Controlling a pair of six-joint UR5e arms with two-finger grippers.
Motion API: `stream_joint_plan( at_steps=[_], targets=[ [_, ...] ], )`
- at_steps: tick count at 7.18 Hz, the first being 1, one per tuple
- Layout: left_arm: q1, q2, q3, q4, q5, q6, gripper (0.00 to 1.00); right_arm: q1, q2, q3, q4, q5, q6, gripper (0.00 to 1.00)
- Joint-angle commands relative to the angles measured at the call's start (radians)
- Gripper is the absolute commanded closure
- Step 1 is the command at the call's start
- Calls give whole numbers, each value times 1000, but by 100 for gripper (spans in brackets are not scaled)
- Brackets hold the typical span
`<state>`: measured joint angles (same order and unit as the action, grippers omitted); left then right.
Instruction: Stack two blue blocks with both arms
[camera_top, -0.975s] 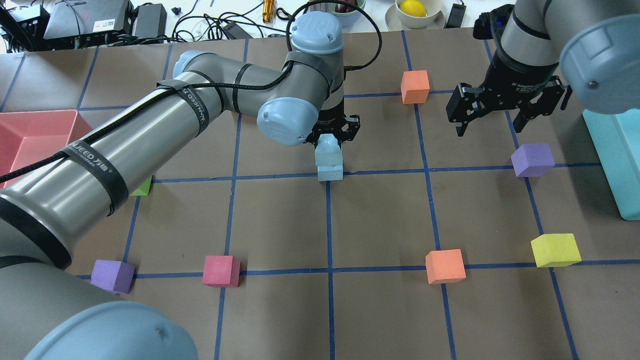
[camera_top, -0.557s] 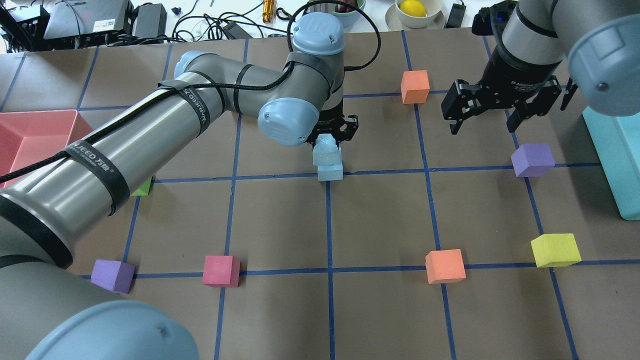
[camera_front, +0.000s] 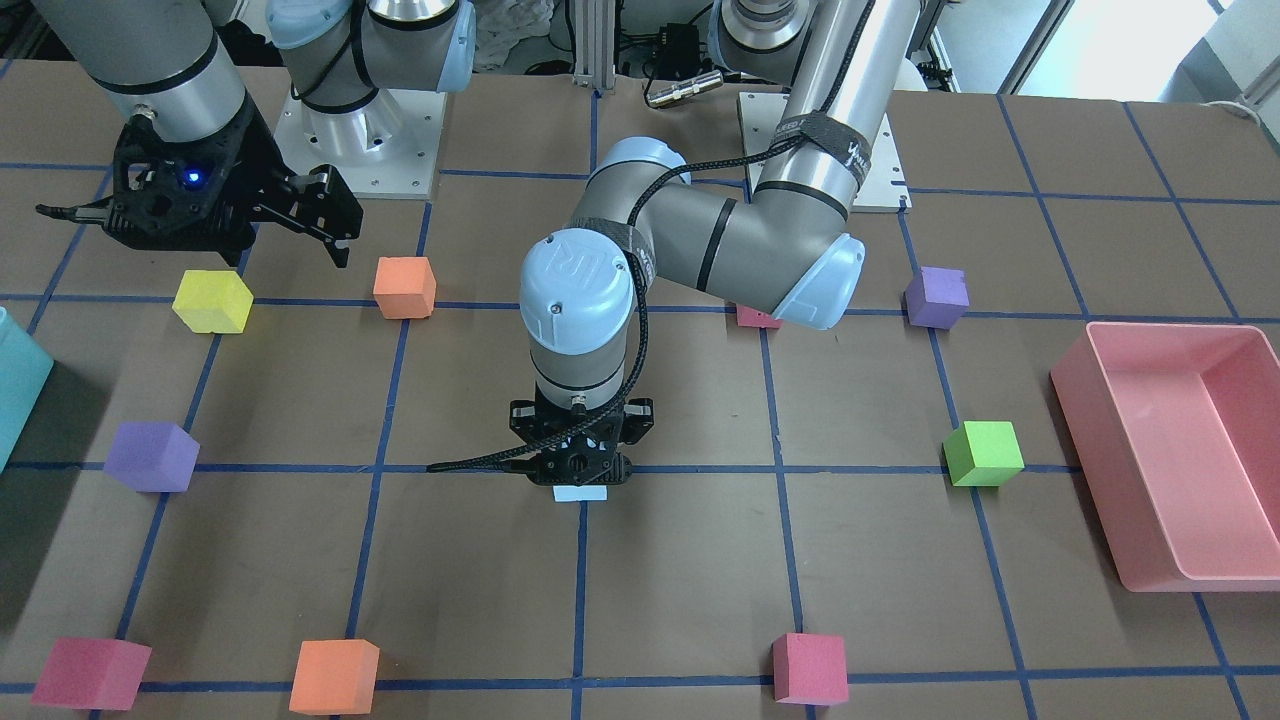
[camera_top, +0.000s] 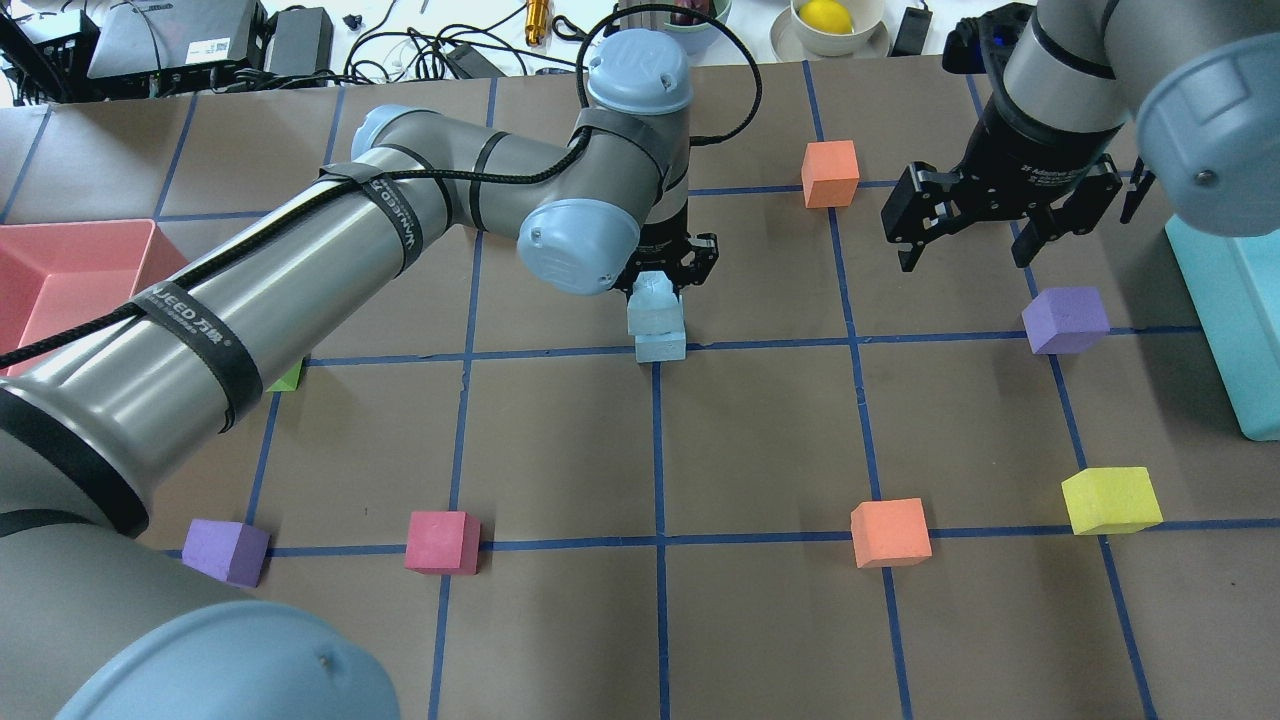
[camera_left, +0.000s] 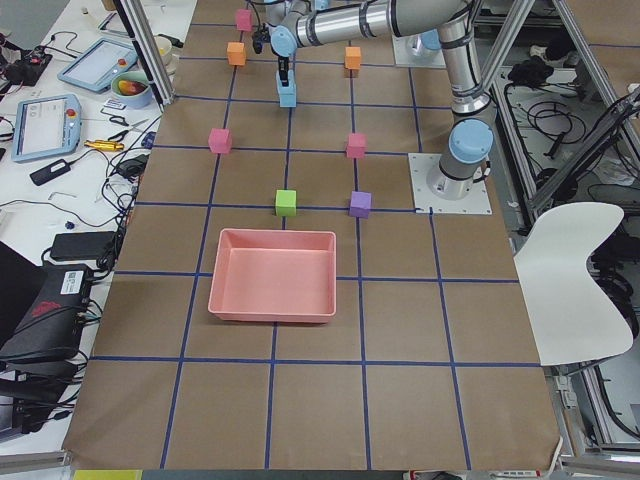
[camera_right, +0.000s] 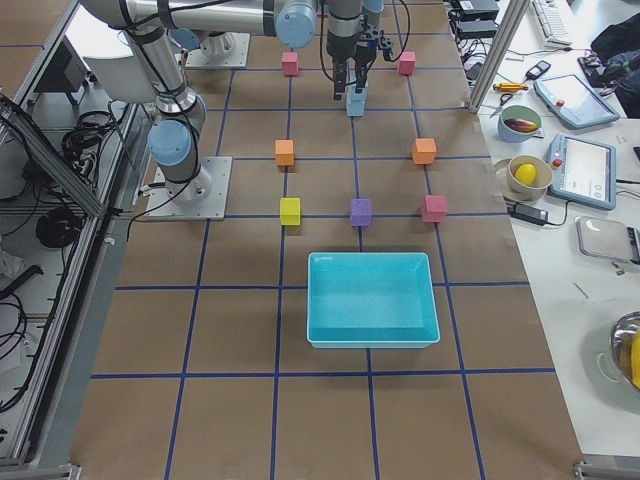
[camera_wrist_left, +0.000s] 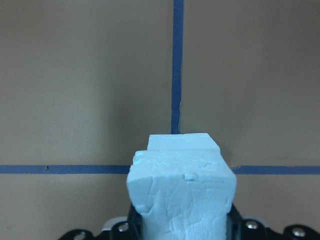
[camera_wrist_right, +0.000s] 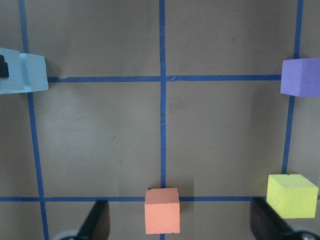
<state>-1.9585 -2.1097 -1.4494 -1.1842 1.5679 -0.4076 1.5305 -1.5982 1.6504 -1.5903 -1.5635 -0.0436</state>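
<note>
Upper pale-blue foam cube (camera_top: 652, 303), pinched in left arm (camera_top: 400, 230) jaws: square over lower pale-blue foam cube (camera_top: 661, 347), 5 o'clock, then release.

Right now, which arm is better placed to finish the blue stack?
Left. The left gripper grips the upper blue block directly over the lower blue block. The right gripper hangs open and empty, off near an orange cube.

One pale blue foam block (camera_top: 661, 347) lies on a crossing of blue lines, slightly above the centre of the overhead view. The second blue block (camera_top: 651, 308), scuffed, is directly over it, pinched by the left gripper (camera_top: 655, 290). The right gripper (camera_top: 965, 262), at upper right, hangs spread wide and empty.
</note>
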Motion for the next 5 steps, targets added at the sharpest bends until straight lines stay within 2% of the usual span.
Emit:
stream_joint_plan(
  at_steps=[1, 5],
  targets=[
    [0, -4, 0, 0, 0, 0, 100, -1, 0, 0, 0, -3, -5, 0],
    [0, -10, 0, 2, -8, -2, 100, 0, 0, 0, -2, -1, -5, 0]
  ],
)
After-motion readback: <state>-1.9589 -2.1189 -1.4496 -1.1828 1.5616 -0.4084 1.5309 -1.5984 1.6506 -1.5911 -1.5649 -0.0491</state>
